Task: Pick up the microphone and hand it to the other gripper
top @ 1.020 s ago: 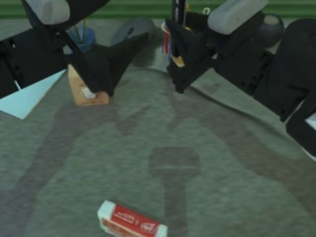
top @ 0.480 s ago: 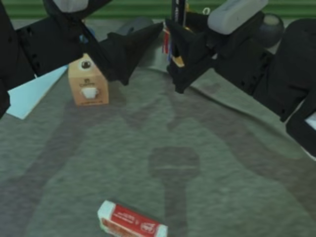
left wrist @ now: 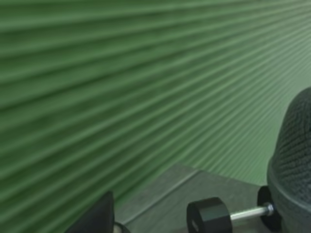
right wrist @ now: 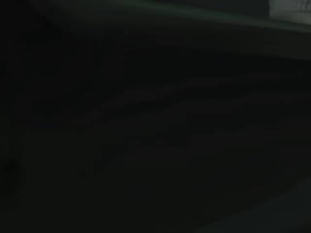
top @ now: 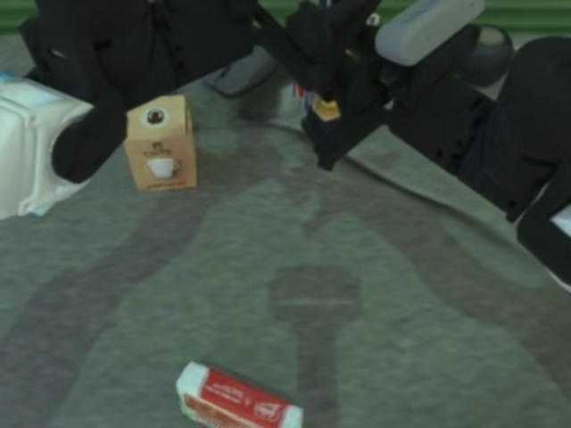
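Left gripper (top: 314,49) reaches across far middle of grey cloth-covered bench (top: 428,312), right over right gripper (top: 326,134). The two overlap, so fingers on both are hidden: apart or together, cannot tell. Microphone is in sight at back right (behind right gripper). Long shadow with round head lies on bench middle. Tan carton with coffee cup picture (top: 161,143) stands on left. Red and white flat box (top: 239,406) lies at near edge. Left wrist view shows black dumbbell with silver bar (left wrist: 228,213). Right wrist view is dark.
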Robot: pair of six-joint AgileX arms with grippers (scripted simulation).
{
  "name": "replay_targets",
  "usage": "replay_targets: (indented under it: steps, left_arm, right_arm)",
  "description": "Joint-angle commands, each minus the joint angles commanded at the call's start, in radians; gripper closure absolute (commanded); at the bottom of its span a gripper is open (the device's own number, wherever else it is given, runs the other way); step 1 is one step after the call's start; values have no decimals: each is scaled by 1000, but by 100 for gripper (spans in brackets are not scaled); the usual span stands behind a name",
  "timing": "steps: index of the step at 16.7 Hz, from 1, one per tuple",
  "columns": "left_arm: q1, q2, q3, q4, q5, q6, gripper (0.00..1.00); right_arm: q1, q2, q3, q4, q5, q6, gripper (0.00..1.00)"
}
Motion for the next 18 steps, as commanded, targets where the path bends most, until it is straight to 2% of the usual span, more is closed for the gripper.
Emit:
replay_targets:
  steps: [4, 17, 18]
  left_arm:
    - [-1, 1, 1, 0, -1, 0, 0]
    - [-1, 1, 1, 0, -1, 0, 98]
    - [-1, 1, 1, 0, -1, 0, 100]
  right_arm:
    - [0, 0, 0, 0, 0, 0, 100]
    - [0, 0, 0, 0, 0, 0, 100]
    - [0, 0, 0, 0, 0, 0, 100]
